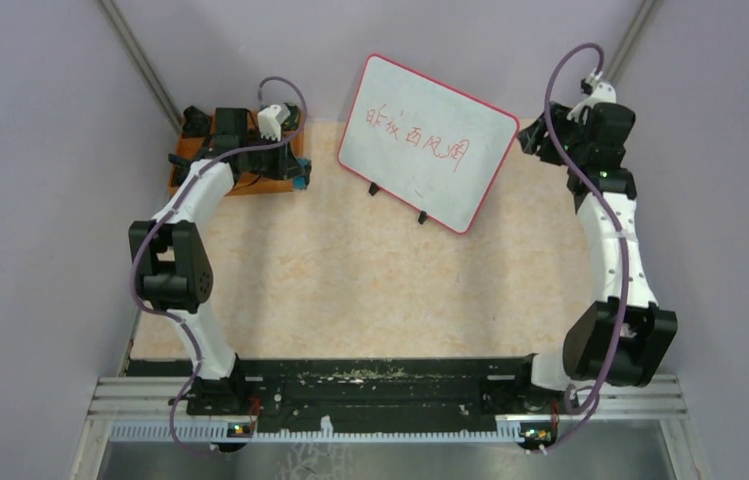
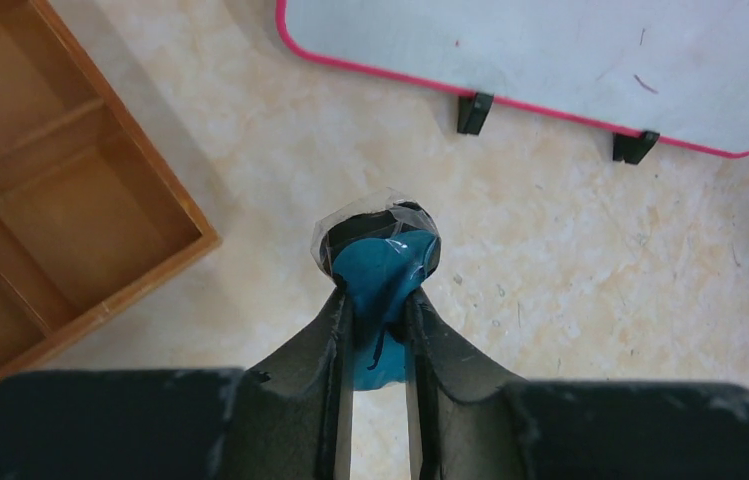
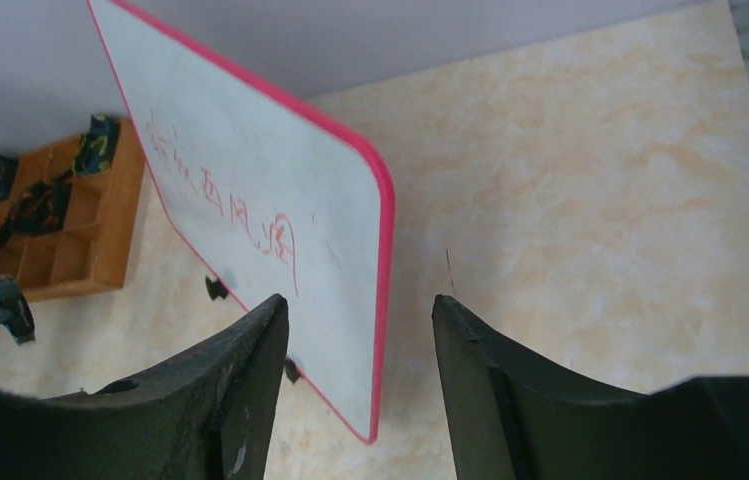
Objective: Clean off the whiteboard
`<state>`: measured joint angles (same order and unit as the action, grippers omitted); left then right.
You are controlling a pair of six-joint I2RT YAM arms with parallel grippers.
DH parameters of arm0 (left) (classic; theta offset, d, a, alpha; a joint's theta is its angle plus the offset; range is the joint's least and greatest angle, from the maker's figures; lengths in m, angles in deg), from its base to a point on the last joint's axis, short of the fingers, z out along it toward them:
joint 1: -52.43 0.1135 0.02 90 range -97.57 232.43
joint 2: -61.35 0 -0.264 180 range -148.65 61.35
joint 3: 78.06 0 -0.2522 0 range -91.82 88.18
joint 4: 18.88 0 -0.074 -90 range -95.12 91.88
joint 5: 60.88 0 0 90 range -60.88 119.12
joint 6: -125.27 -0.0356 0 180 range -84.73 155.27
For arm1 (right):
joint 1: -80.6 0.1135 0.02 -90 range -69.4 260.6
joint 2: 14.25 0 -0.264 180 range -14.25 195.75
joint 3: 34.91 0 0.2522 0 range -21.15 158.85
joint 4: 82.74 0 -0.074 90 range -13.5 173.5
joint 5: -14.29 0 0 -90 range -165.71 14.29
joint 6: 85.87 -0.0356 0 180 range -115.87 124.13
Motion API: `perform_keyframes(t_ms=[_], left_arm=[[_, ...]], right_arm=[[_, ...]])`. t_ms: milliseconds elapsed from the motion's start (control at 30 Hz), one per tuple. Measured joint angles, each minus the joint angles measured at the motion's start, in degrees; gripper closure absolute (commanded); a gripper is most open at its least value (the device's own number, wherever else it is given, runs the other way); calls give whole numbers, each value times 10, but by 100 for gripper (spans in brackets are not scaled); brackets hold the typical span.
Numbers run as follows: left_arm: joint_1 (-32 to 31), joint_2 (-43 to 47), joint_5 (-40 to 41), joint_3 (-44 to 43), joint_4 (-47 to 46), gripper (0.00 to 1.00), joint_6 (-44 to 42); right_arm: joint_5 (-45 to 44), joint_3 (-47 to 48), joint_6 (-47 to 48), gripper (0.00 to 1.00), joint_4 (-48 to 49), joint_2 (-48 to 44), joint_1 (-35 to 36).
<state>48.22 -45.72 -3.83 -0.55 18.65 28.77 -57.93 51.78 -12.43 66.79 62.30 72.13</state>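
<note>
So at this point I had the left gripper (image 2: 378, 296) clamped tight on what I'm pretty sure was the eraser (image 2: 380, 268), a little blue thing with a round black head wrapped in clear tape. It was poking out past the fingertips, hanging over the marble-look tabletop (image 1: 350, 290) just beside the orange compartment tray (image 2: 80, 215) at the upper left of the overhead view. The whiteboard (image 1: 428, 150) sat at the upper middle of that view, propped on its small black feet and turned at an angle. Its red handwriting (image 1: 418, 135) was all there, nothing wiped yet. The right gripper (image 3: 358, 300) was over at the board's right edge with its jaws wide apart. In its wrist view the pink frame ran right down the gap between the fingers, but it wasn't closed on anything, and I couldn't tell if it was touching. My read was that pickup was done and wiping hadn't started. The next move would be swinging the left arm across to the board and getting the black head flat on the characters. I'd probably also want the right hand pinching or bracing that edge, since a board on little feet looks like it'd slide or tip under pressure.
</note>
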Motion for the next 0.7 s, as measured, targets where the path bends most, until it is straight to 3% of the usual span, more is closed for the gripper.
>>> perform_keyframes(t_ms=[367,700], left_arm=[[-26,-45,-7,-114,-85,100,17],[-55,-123,-9,-224,-115,100,55]], right_arm=[[194,247,-16,48,10,246,-77],[288,267,-16,49,7,316,-70]])
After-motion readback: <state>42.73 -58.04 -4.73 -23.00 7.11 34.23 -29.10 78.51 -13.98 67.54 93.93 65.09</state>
